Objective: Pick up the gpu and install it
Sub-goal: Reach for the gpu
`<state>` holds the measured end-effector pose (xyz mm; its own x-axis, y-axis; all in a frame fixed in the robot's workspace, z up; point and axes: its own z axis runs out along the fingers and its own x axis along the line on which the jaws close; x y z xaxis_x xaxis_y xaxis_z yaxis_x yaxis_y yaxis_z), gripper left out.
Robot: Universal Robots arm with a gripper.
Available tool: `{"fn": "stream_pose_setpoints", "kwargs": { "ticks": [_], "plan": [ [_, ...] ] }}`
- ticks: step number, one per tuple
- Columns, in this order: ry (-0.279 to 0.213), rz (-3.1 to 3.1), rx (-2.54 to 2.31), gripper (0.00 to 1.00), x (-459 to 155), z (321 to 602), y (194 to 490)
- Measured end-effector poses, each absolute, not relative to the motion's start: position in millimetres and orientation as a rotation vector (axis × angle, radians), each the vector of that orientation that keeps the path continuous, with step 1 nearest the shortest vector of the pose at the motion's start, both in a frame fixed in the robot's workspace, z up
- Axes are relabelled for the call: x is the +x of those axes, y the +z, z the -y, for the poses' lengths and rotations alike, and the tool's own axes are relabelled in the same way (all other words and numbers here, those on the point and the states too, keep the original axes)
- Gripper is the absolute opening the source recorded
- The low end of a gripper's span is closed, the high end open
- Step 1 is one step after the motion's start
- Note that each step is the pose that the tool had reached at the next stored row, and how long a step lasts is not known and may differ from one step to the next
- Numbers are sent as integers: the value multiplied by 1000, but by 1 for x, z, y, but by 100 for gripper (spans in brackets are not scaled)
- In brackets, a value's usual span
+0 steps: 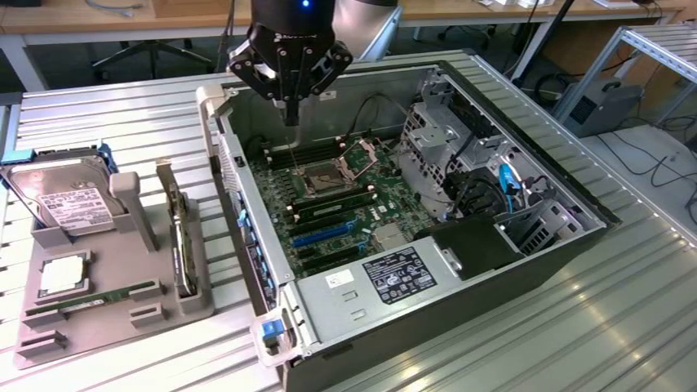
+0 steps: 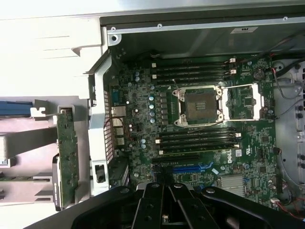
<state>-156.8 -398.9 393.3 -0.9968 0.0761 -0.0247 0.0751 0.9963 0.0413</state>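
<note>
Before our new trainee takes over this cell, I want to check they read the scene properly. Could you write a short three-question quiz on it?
1. True or false: the gpu is already seated on the motherboard.
2. The gripper hangs over: A) the hard drive, B) the open computer case, C) the RAM stick.
3. Fill in: the gripper's fingers are ____, with nothing between them.

Key
1. False: it stands on edge in the grey holder beside the case.
2. B.
3. Shut.
</note>
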Motion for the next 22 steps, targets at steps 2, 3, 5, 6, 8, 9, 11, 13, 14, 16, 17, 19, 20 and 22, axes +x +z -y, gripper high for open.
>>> {"fn": "stream_pose_setpoints", "kwargs": {
  "ticks": [2,3,5,6,8,9,11,13,14,16,17,19,20,22],
  "plan": [
    [63,-3112,118,11,-157,399,393],
    [63,-3112,118,11,-157,399,393],
    [63,-3112,118,11,-158,399,393],
    [63,-3112,118,11,-158,399,393],
    [63,-3112,118,11,-159,399,393],
    [63,-3112,118,11,-159,399,393],
    [63,-3112,118,11,-159,399,393],
    [62,-3112,118,11,-160,399,393],
    [62,-3112,118,11,-160,399,393],
    [62,-3112,118,11,-161,399,393],
    [62,-3112,118,11,-161,399,393],
    [61,-3113,118,11,-161,399,393],
    [60,-3113,118,11,-161,399,393],
    [60,-3112,118,11,-162,399,393]
  ]
}}
